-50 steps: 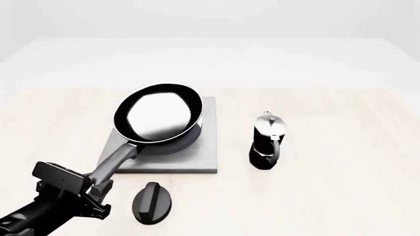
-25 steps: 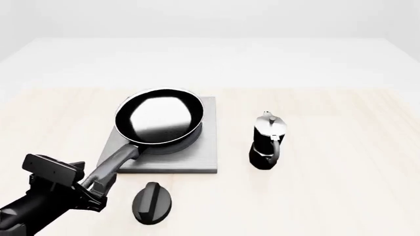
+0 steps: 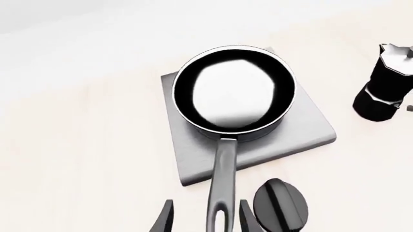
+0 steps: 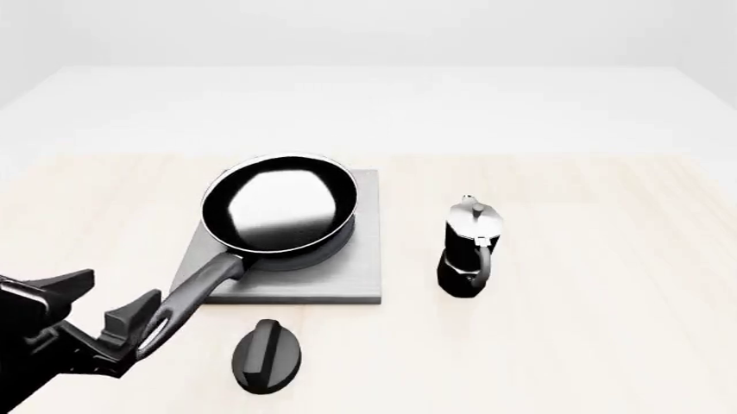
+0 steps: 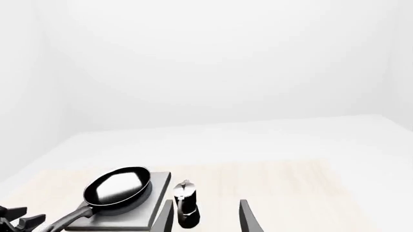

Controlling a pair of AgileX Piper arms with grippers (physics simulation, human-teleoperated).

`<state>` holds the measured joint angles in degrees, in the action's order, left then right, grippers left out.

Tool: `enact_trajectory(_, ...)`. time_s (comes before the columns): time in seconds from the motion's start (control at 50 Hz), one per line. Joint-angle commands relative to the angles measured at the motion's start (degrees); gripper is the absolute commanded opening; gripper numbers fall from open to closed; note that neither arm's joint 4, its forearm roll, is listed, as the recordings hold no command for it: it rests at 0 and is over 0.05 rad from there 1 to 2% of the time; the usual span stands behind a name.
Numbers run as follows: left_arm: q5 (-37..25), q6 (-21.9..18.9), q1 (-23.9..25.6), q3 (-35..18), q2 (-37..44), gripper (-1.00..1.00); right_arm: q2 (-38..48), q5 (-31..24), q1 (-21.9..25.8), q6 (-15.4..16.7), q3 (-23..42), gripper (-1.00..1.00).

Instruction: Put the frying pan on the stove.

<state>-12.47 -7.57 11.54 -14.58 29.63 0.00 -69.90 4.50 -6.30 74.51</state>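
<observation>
Pan [image 4: 280, 205] sits on the stove [image 4: 351, 280] left of frame centre, so my left gripper [image 4: 110, 332] is spread wide, clear of the handle; right gripper [image 5: 205, 217] idles, parted.

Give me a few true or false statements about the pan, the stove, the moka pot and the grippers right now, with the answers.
1. The pan sits on the stove. True.
2. The left gripper is clamped on the pan's handle. False: its fingers are spread on either side of the handle end, open.
3. The moka pot stands on the stove. False: it stands on the table to the stove's right.
4. The right gripper holds nothing. True.
5. The black lid lies in the pan. False: it lies on the table before the stove.
</observation>
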Motion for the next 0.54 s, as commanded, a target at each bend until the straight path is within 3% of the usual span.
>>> enact_trajectory(0.02, -6.68, 2.51, -1.73, -1.56, -9.44, 1.0, 0.0, 0.0, 0.01, 0.11, 0.04, 1.0)
enact_trajectory(0.16, -6.54, 2.55, -3.89, 0.31, -13.37, 1.0, 0.0, 0.0, 0.04, 0.19, 0.07, 1.0)
enact_trajectory(0.28, -7.21, 6.32, -4.86, 1.38, -19.61, 1.0, 0.0, 0.0, 0.05, 0.42, 0.2, 1.0)
enact_trajectory(0.36, -6.12, 5.3, -5.69, 2.52, -20.1, 1.0, 0.0, 0.0, 0.06, 0.51, 0.21, 1.0)
enact_trajectory(0.54, -10.96, 8.37, -7.57, 0.95, -28.38, 1.0, 0.0, 0.0, 0.13, 0.63, 0.27, 1.0)
